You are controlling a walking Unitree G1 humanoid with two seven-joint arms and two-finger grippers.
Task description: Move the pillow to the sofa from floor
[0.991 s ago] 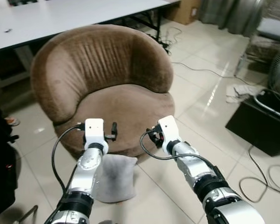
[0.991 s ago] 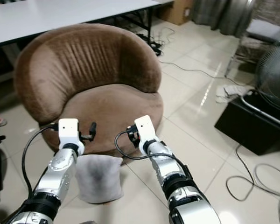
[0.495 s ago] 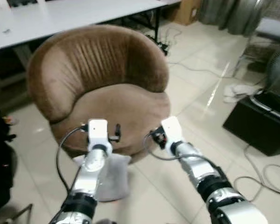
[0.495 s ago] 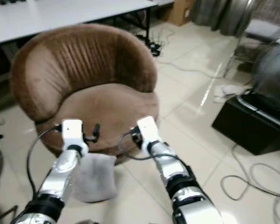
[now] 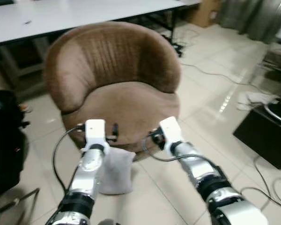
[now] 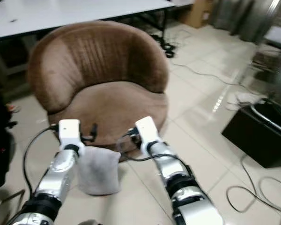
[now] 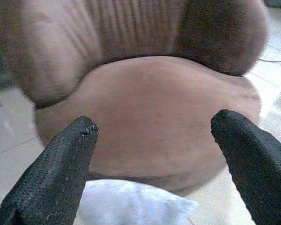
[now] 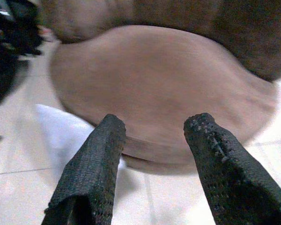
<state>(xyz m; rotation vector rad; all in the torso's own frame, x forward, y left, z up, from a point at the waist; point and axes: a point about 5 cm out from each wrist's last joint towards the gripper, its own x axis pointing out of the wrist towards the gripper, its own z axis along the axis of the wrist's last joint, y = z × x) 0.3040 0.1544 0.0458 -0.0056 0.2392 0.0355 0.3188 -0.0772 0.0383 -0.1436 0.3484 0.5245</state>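
My left hand (image 7: pixel 152 129) and right hand (image 8: pixel 152 129) hover open near the grey pillow (image 5: pixel 116 171), which lies on the floor against the brown sofa (image 5: pixel 117 89), cables (image 5: pixel 267 187) trailing nearby.

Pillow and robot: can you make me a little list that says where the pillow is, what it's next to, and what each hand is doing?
pillow: grey pillow lies on the tiled floor
next to: against the front base of the brown sofa
left hand: left hand open, raised above the pillow, holding nothing
right hand: right hand open, facing the sofa seat, holding nothing
task state: pillow not yet picked up
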